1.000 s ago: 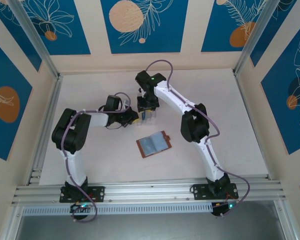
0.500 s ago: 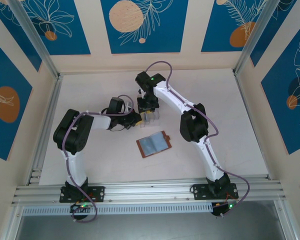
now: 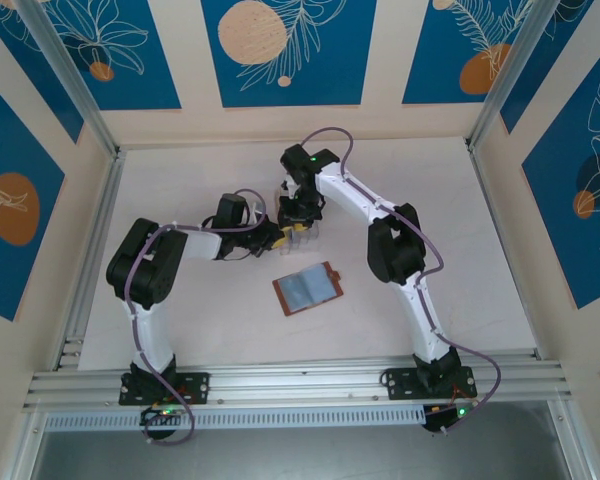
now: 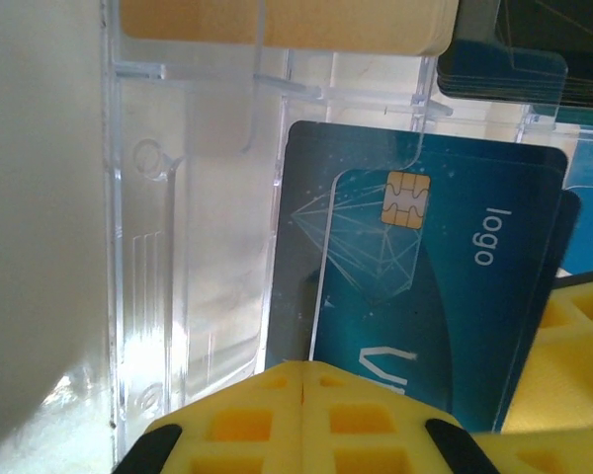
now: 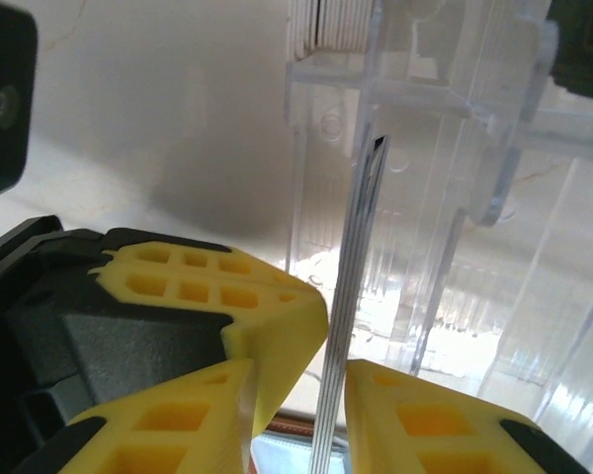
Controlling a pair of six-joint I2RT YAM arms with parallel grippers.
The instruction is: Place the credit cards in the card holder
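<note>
Card holder (image 3: 308, 290): open on desk (image 3: 460, 250), near clear rack (image 3: 307, 236). Credit cards (image 4: 425, 286): upright in rack. Left fingers (image 4: 304, 390): together, empty, beside rack. Right fingers (image 3: 300, 217): parted around one card (image 5: 354, 227), edge-on.

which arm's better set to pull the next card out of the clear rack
right: the right hand straddles an edge-on card in the clear rack, likely ready to lift it; the left hand is shut before a teal card
</note>
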